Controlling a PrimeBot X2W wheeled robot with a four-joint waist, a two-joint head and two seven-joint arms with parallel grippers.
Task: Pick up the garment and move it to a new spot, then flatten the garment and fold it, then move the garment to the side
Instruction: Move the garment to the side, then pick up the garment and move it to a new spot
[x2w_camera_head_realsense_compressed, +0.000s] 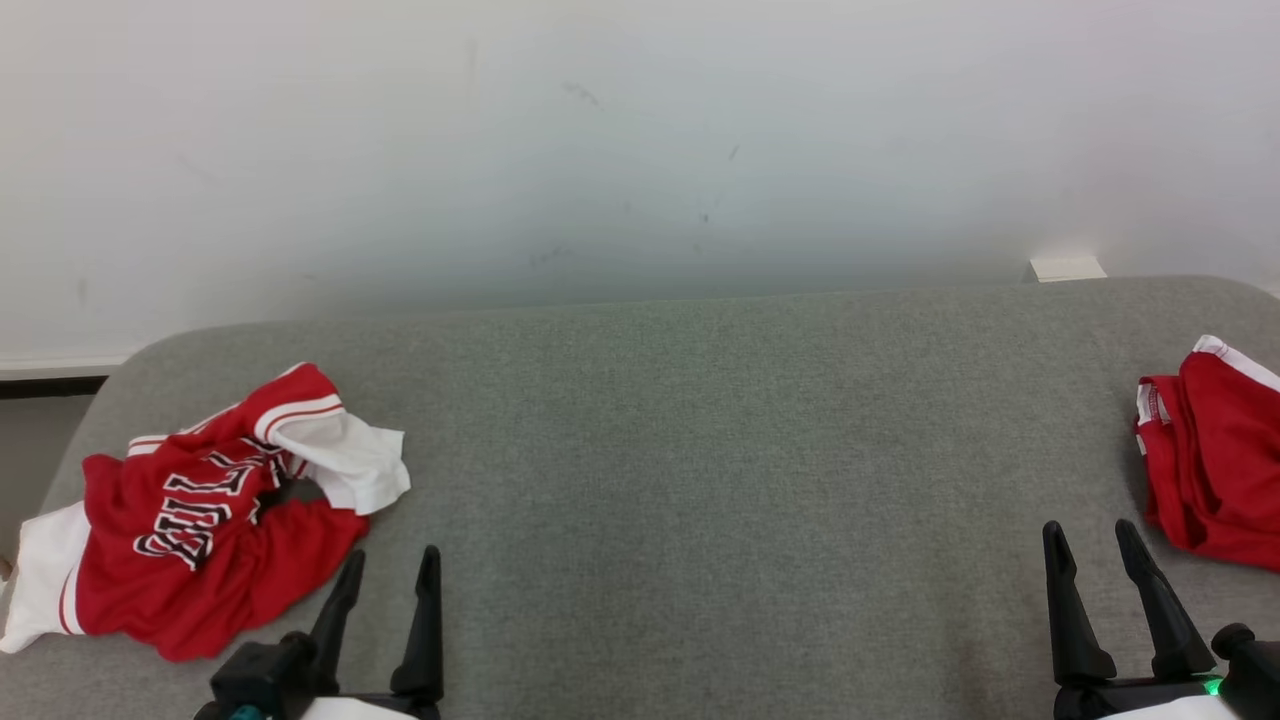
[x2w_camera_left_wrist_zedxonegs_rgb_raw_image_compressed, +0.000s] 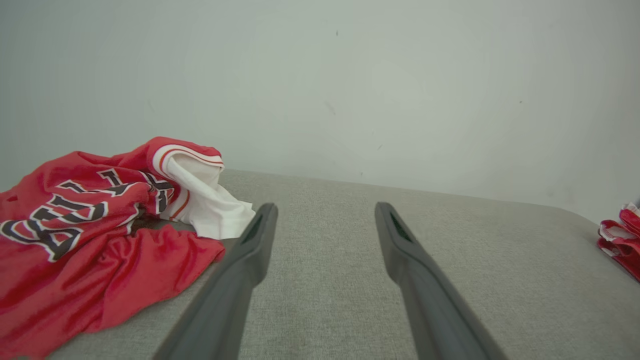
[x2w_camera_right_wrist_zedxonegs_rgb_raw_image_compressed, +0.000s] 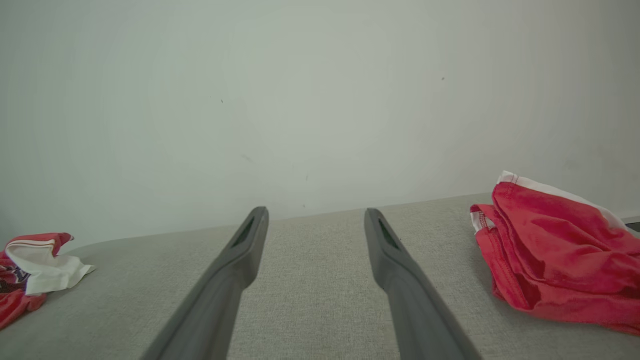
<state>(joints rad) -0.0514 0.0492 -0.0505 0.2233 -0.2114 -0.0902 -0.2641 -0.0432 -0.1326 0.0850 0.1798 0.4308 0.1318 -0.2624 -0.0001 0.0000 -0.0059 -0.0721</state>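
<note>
Left gripper (x2w_camera_head_realsense_compressed: 392, 553) gaping wide, gripping nothing, crumpled red jersey (x2w_camera_head_realsense_compressed: 200, 510) lying just beside it, right gripper (x2w_camera_head_realsense_compressed: 1088, 527) gaping empty too, second red garment (x2w_camera_head_realsense_compressed: 1215, 460) lying near it on the grey pad (x2w_camera_head_realsense_compressed: 700, 450).

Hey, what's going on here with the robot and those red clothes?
Nothing is being handled yet. Both the left gripper and the right gripper hang open and empty over the grey padded surface. A crumpled red and white jersey lies at the robot's left, a second red garment at its far right. The jersey lies bunched up, the other garment folded.
</note>
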